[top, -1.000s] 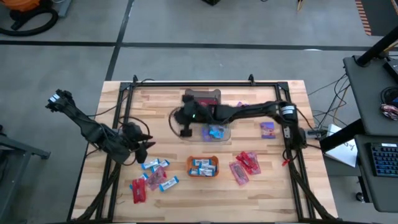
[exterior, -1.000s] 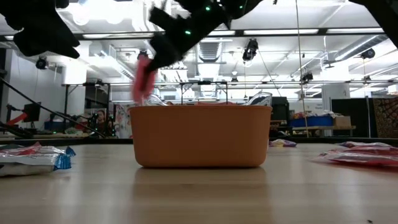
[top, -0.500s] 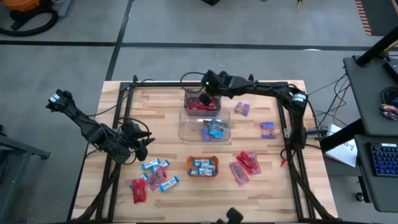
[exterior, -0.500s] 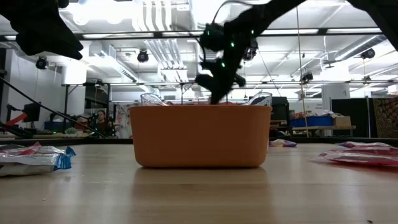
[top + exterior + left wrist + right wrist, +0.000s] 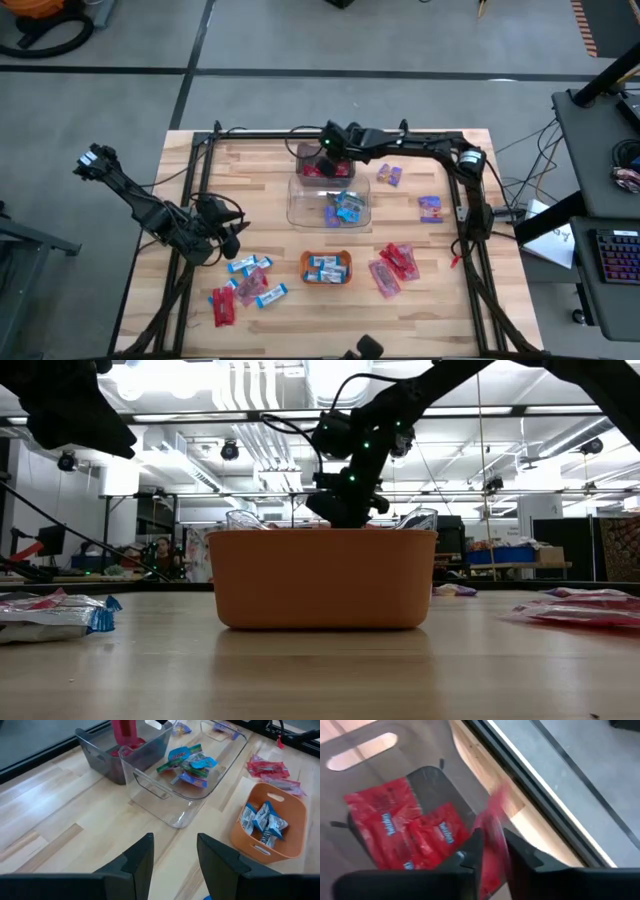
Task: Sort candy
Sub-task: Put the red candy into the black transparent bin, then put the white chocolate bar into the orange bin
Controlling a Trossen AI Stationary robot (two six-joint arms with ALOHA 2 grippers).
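Note:
My right gripper (image 5: 328, 152) reaches over the grey far bin (image 5: 299, 165), opening to let go of a red candy packet (image 5: 492, 820). More red packets (image 5: 400, 830) lie on that bin's floor. Blue crinkly wrappers (image 5: 345, 208) lie in the clear bin (image 5: 165, 805). Blue-and-white bars (image 5: 262, 820) sit in the orange tray (image 5: 320, 580). A mixed pile of candy (image 5: 245, 283) lies at the near left, red packets (image 5: 393, 265) at the near right, and purple sweets (image 5: 430, 207) at the right. My left gripper (image 5: 175, 860) is open, hovering over the bare table to the left of the clear bin. My right gripper is releasing the red candy packet (image 5: 496, 837) from between its two fingers (image 5: 470, 855), coming from above and slanting down. The packet is upright (image 5: 125, 730) below the fingers, over the grey bin's opening.
The black frame rail (image 5: 330, 133) runs along the far edge just behind the grey bin. The clear bin stands right in front of the grey one, and the orange tray (image 5: 306, 270) sits nearer. Bare wood shows at the left far corner (image 5: 250, 170).
My right gripper has carried the red packet from the left side of the clear bin toward the far edge, then sunk lower over the grey bin. The packet is now leaving its fingers. My left arm has kept still.

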